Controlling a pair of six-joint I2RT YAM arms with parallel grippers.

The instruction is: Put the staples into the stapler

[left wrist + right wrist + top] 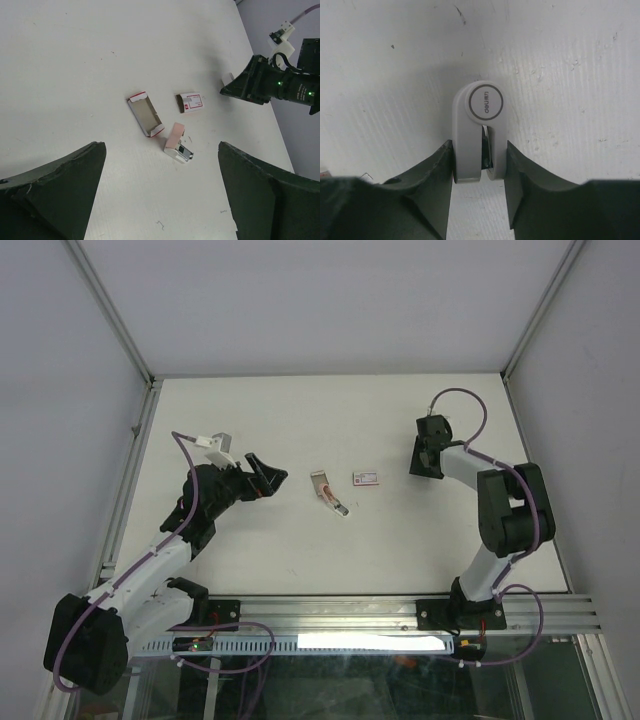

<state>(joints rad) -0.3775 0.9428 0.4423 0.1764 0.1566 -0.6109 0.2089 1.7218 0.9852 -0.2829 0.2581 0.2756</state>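
You have the right gripper (480,152) clamped on a white piece (480,107) marked "deli", the left gripper (161,150) spread wide, and the stapler (177,144) just left of the staples (190,102).

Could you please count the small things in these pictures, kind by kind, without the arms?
staple box: 1
open cardboard tray: 1
pink-and-white stapler: 1
white logo piece, between the fingers of the right end effector: 1
Total: 4

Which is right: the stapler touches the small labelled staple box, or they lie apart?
Apart. The left wrist view shows table between the stapler and the staple box.
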